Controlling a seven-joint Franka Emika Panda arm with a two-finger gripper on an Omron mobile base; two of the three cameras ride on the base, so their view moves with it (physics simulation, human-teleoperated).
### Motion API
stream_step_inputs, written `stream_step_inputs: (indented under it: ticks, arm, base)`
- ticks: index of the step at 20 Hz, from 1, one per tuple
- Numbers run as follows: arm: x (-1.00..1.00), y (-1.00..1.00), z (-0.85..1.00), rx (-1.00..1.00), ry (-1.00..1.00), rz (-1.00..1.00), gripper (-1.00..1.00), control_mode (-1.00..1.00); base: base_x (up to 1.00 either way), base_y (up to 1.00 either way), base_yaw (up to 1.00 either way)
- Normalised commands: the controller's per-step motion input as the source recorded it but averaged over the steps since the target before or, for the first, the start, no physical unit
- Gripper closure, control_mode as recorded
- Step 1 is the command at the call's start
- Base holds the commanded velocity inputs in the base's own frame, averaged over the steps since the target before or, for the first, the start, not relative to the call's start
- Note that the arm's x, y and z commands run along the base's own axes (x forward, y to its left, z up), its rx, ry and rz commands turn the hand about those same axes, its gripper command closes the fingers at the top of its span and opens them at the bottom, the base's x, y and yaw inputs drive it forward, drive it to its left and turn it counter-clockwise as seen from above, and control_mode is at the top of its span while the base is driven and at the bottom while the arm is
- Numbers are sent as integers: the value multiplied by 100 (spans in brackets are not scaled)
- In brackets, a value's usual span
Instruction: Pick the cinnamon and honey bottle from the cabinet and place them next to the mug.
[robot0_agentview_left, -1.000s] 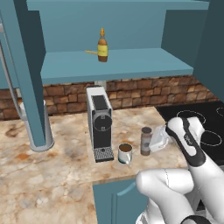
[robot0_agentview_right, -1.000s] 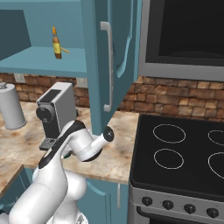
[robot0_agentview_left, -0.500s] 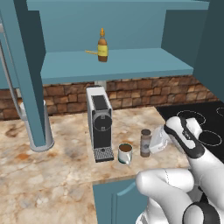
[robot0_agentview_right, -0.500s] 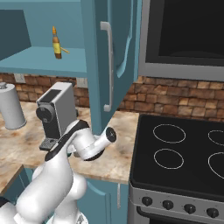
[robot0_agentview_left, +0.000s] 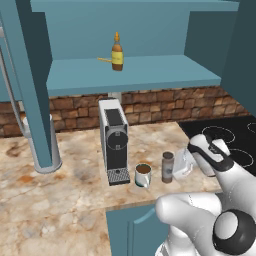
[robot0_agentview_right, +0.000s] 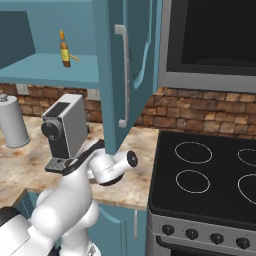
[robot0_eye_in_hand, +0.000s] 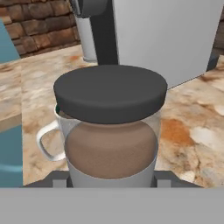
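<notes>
Counter (robot0_agentview_left: 60, 200) bears mug (robot0_agentview_left: 143, 175) beside cinnamon (robot0_agentview_left: 167, 166); hand view shows tool (robot0_eye_in_hand: 111, 181) straddling cinnamon, grip unclear.

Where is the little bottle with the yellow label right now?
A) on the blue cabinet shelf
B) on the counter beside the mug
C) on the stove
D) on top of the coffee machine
A: the bottle stands upright on the cabinet shelf, well above the mug on the counter.

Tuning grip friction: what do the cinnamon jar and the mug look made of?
Cinnamon jar: clear glass or plastic wall, since the brown powder shows through; matte dark grey lid, probably plastic. Mug: plain white and opaque, likely glazed ceramic, though the render leaves that open.
</notes>
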Motion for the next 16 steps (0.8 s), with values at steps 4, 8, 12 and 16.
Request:
stream_step_inputs:
  ticks: [4,8,12,16]
  arm:
    - [0,9,-27,0,-15,1,100,-100]
    - [0,11,-21,0,-16,2,100,-100]
    - [0,12,-20,0,-14,2,100,-100]
    - [2,12,-17,0,-9,2,100,-100]
  base:
    - [0,0,0]
    - [0,0,0]
    - [0,0,0]
    - [0,0,0]
